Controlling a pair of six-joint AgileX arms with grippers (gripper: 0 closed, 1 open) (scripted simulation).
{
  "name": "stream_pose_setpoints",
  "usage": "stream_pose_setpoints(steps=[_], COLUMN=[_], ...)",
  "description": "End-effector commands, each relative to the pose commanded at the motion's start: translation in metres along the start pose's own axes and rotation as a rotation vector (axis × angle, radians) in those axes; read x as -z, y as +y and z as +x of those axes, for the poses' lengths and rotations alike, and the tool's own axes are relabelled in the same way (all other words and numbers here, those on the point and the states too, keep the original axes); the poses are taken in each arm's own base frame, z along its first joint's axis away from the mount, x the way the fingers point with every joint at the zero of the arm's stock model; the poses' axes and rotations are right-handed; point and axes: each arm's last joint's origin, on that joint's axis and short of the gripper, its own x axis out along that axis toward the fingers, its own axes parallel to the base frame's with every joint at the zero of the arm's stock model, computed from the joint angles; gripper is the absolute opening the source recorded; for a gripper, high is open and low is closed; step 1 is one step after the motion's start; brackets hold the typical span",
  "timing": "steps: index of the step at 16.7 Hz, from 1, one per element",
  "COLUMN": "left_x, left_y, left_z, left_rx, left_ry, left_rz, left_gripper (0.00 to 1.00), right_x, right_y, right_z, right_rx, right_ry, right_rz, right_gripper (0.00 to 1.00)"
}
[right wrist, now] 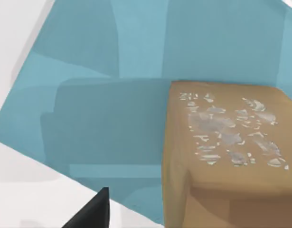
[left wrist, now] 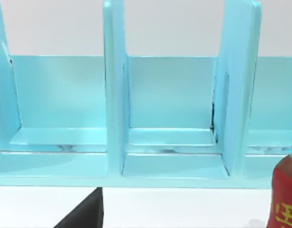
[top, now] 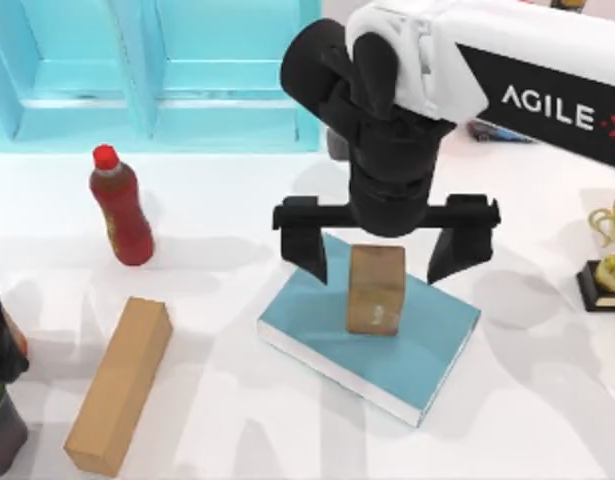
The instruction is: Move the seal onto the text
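The seal [top: 376, 289] stands upright on the text [top: 372, 328], a teal-blue book with white page edges that lies flat on the white bench [top: 247, 420] a little right of centre and turned at an angle. The seal sits on the far half of the cover, well inside its edges. The right hand [top: 385, 262] hangs directly above it, released: its two black fingers are spread wide, one off to the seal's left and one off to its right, with clear gaps on both sides and neither touching the block. The seal lies between them, just below the black wrist body. In the right wrist view the seal's mottled top [right wrist: 226, 137] appears close up with the teal cover [right wrist: 112, 95] around it and a black fingertip [right wrist: 91, 213] apart from it, over the edge of the book. On the left part of the bench stand a red bottle [top: 119, 205] with a red cap and, nearer, a long cardboard-coloured box [top: 119, 385] lying flat. A light-blue shelf unit [top: 157, 70] runs along the far side, and a gold trophy [top: 612, 255] stands at the right edge. The left wrist view looks at the shelf unit's compartments [left wrist: 169, 109], with the red bottle [left wrist: 284, 194] at one side.
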Motion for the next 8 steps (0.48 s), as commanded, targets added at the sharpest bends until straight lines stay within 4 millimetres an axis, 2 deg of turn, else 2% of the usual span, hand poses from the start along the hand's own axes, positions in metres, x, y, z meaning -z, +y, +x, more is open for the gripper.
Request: stream_pose_setpoints(steps=[2,8], left_x=[0.0,0.0], left_y=[0.0,0.0], left_z=[0.0,0.0], left_rx=[0.0,0.0], left_ry=[0.0,0.0], left_rz=[0.0,0.0], left_gripper=[1.0,1.0], right_x=[-0.001,0.0], right_y=[-0.001,0.0], right_z=[-0.001,-0.029], right_rx=[0.0,0.0], right_ry=[-0.001,0.0], right_rz=[0.004,0.001], right_gripper=[1.0,1.0])
